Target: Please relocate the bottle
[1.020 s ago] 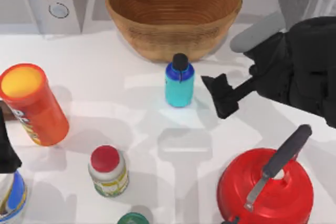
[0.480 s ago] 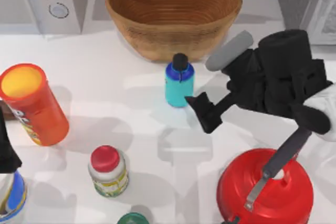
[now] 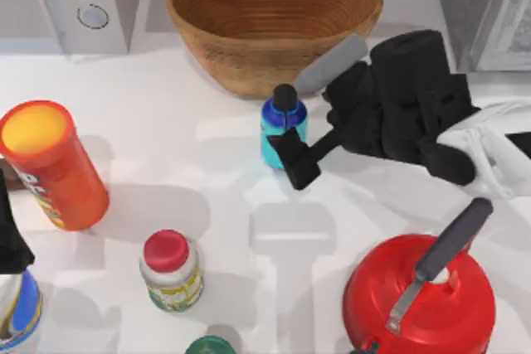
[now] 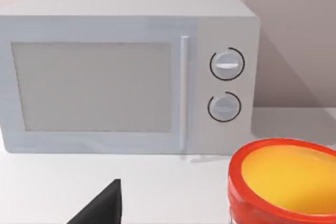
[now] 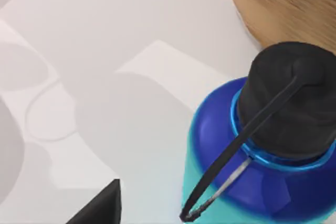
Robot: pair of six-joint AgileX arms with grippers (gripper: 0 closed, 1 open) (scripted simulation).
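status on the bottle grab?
Right gripper at the bottle, grip unconfirmed. Bottle upright before the basket. Left arm parked at table's left edge.

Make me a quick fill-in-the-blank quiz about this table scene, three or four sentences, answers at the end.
1. The bottle has a ____ cap.
2. The bottle stands just in front of the woven ____.
3. The right gripper is right beside the ____.
4. The kettle near the table's right front is coloured ____.

Missing words: black; basket; bottle; red
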